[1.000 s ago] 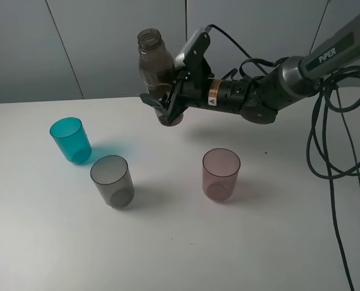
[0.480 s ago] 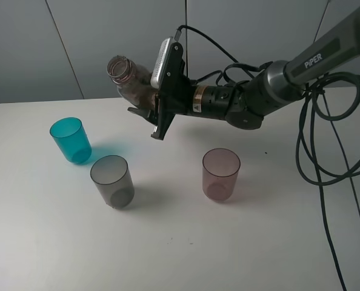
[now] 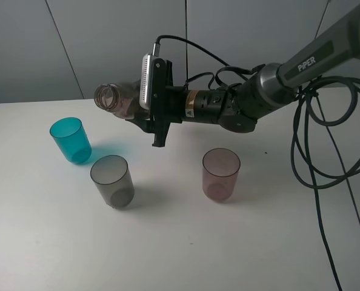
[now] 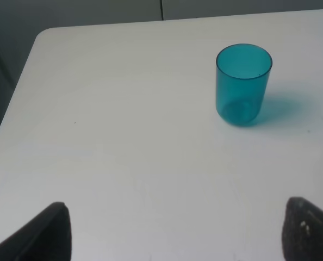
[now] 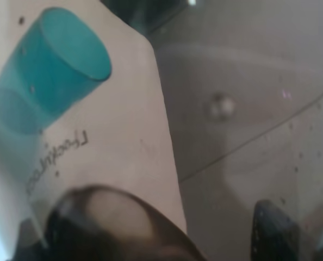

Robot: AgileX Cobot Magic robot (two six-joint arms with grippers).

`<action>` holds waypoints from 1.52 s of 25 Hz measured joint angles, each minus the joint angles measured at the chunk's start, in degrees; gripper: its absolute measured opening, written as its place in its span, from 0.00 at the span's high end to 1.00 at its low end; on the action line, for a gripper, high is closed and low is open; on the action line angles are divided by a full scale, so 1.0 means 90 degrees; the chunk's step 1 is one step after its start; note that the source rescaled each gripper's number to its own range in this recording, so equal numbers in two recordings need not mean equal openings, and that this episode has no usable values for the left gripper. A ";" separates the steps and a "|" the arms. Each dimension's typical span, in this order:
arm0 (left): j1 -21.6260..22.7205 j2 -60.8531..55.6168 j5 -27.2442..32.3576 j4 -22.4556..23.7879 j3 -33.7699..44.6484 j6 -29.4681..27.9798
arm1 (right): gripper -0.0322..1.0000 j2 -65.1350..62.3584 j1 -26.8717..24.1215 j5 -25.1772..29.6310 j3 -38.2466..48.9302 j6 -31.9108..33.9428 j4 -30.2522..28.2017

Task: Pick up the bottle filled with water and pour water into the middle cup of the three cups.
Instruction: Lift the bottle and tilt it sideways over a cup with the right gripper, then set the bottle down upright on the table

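The right gripper is clamped on a tall, slim, translucent smoky-brown plastic bottle, its jaws closed round the lower body and holding it in the air above the white table. The bottle lies tipped almost level: its long axis runs nearly horizontal, the base end sits at the jaws, and the open threaded neck points away from the arm, out beyond the fingertips. Below the jaws and a little to the neck side, the translucent smoky-grey plastic tumbler stands upright on the table, apart from the bottle. The teal-blue translucent tumbler stands farther out on that neck side, near the grey one but not touching it. The pink-mauve translucent tumbler stands upright below the arm's side of the jaws, well apart from the other two. The left gripper has its jaws spread wide with nothing between them, and the teal tumbler stands ahead of them, toward one finger's side.
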 joint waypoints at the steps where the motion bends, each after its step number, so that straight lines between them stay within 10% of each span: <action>1: 0.0000 0.0000 0.0000 0.0000 0.0000 0.0000 | 0.97 0.0000 0.0025 0.0027 0.0000 -0.0165 0.0013; 38: 0.0000 0.0000 0.0000 0.0000 0.0000 0.0000 | 0.97 0.0000 0.0330 0.0445 0.0000 -0.3969 0.0643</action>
